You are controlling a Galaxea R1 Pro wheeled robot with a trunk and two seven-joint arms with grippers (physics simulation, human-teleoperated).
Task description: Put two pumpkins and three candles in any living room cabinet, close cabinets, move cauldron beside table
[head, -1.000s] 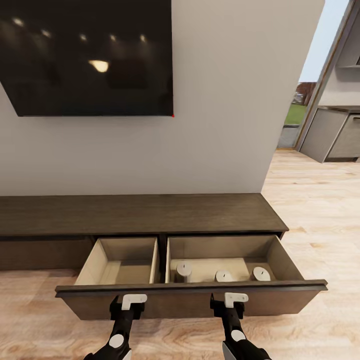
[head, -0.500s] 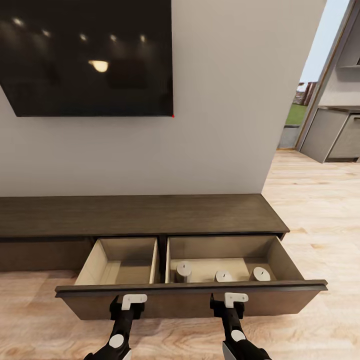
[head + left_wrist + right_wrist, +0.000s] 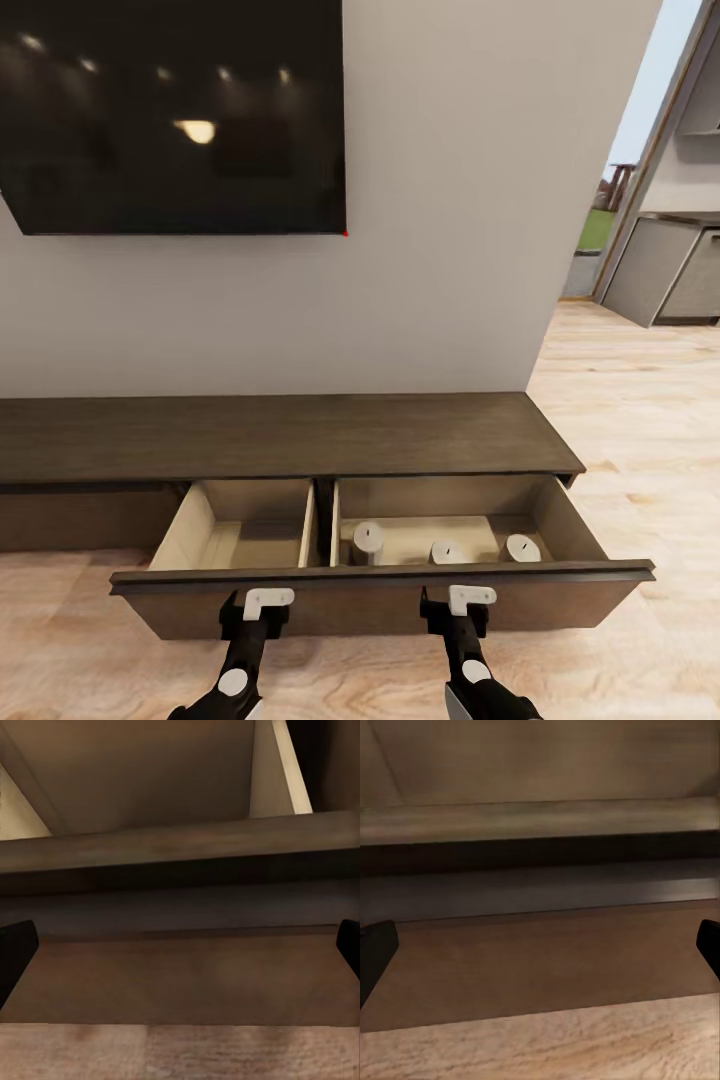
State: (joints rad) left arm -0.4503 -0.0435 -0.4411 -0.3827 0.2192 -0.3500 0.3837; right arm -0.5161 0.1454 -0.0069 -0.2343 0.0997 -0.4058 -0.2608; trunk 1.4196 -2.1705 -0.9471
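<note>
The cabinet stands against the wall with its wide drawer pulled out. The drawer's left compartment holds nothing; the right one holds three candles, upright and apart in a row. The left tool and right tool, jaws spread wide and gripping nothing, face the drawer front from just before it.

I see the cabinet standing on the wood floor, its drawer pulled out, three candles standing inside.
</note>
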